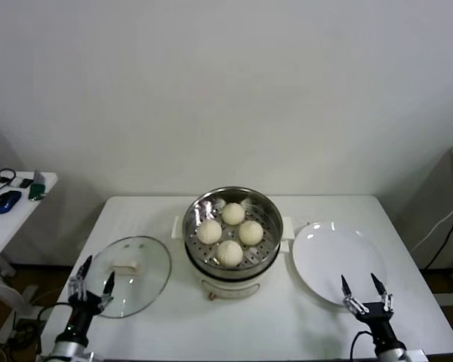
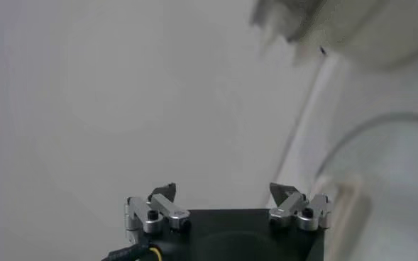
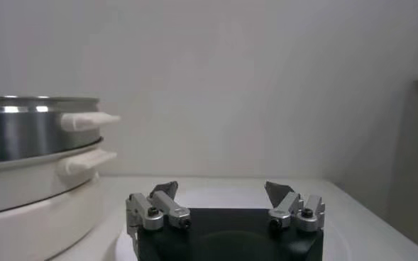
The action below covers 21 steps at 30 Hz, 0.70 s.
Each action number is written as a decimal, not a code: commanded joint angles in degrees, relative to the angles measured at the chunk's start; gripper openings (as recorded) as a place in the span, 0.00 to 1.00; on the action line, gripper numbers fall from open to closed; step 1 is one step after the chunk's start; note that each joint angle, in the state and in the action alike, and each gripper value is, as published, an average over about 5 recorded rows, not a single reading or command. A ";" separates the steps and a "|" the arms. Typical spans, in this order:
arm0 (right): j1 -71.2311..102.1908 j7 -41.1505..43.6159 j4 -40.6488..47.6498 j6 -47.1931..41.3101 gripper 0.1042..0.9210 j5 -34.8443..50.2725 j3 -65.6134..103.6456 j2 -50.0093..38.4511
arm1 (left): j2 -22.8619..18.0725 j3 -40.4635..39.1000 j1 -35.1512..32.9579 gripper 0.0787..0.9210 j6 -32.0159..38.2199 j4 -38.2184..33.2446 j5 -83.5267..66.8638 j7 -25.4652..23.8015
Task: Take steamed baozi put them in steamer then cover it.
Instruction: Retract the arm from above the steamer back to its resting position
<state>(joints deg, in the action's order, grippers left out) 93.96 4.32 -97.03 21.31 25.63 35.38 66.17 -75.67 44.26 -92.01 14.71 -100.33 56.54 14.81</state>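
Left gripper [image 1: 95,280] and right gripper [image 1: 363,286], both with fingers spread and empty, at the table's [image 1: 158,317] near edge.

The left hangs over the near rim of the cover [image 1: 130,276], which lies flat beside the steamer [image 1: 232,230]. The right sits at the plate's [image 1: 334,253] near edge. Four baozi [image 1: 229,231] rest in the uncovered steamer.
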 commanded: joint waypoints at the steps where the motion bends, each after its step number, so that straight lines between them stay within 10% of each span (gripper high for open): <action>1: 2.43 -2.53 -0.43 1.16 0.88 -2.46 1.64 3.81 | -0.27 -1.06 4.49 0.88 -8.26 10.25 22.08 8.22; 21: 2.91 -3.16 -0.13 1.43 0.88 -2.85 2.18 5.50 | -1.91 -4.09 12.10 0.88 -9.04 15.92 26.18 8.08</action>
<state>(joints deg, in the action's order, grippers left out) 96.46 1.57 -97.17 22.42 23.16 37.24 70.87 -77.51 41.07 -83.67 7.01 -87.36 78.60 21.81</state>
